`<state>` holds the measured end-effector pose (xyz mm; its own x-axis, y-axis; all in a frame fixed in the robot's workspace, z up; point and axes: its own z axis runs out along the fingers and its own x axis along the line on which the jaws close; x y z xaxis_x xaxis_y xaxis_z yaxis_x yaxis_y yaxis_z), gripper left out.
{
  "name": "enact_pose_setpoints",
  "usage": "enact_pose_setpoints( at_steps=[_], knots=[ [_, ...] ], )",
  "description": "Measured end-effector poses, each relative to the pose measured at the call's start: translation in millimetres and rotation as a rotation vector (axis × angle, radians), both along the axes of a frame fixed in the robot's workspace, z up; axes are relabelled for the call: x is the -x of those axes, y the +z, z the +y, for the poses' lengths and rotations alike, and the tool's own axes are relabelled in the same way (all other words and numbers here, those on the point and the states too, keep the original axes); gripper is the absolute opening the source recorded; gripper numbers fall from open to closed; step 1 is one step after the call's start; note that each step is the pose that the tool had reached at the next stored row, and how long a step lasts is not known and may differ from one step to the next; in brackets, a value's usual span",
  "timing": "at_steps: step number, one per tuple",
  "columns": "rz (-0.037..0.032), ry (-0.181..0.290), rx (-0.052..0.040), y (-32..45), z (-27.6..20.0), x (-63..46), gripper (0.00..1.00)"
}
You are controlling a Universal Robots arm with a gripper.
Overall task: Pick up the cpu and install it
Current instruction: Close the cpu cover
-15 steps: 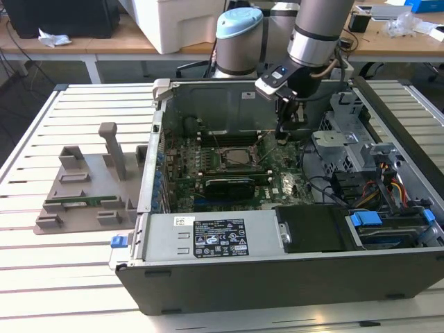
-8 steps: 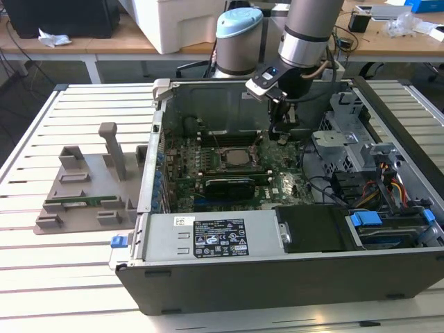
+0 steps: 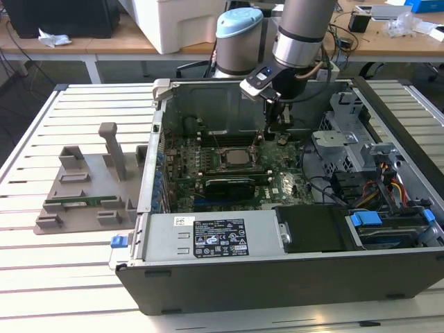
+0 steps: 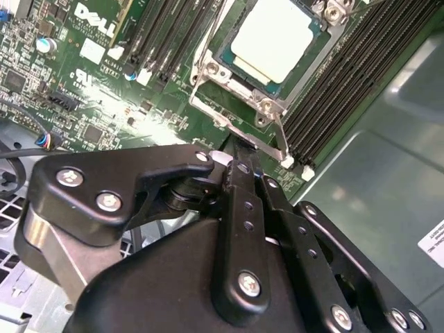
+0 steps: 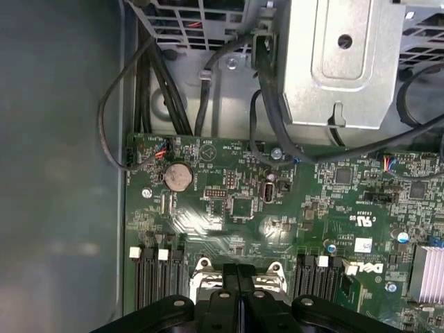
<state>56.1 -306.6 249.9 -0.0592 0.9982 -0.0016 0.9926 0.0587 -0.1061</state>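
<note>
The cpu (image 4: 272, 38), a square chip with a silvery top and a thin green edge, lies flat in the motherboard socket with a metal frame (image 4: 208, 69) around it. In the exterior view the cpu (image 3: 236, 157) sits mid-board inside the open computer case. My gripper (image 3: 276, 134) hangs just to the exterior view's right of the socket, low over the board. Its black fingers (image 5: 229, 284) are pressed together, shut, with nothing seen between them. In the second wrist view my gripper (image 4: 239, 158) ends right at the socket's thin metal lever (image 4: 277, 142).
Black memory slots (image 4: 347, 76) run along both sides of the socket. A black card (image 3: 229, 184) stands in front of it. The power supply (image 3: 215, 236), a metal drive cage (image 3: 340, 139) and cables (image 3: 388, 187) crowd the case. A grey fixture (image 3: 90, 187) with a green memory stick (image 3: 80, 202) is outside.
</note>
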Motion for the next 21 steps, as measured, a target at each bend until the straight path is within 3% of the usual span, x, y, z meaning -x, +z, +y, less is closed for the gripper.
enact_pose_setpoints(
  at_steps=[17,21],
  knots=[
    [-0.0001,0.000,-0.0002,-2.8,0.0,17.8,0.11],
    [0.0000,0.000,-0.0001,-14.7,0.0,38.9,0.11]
  ],
)
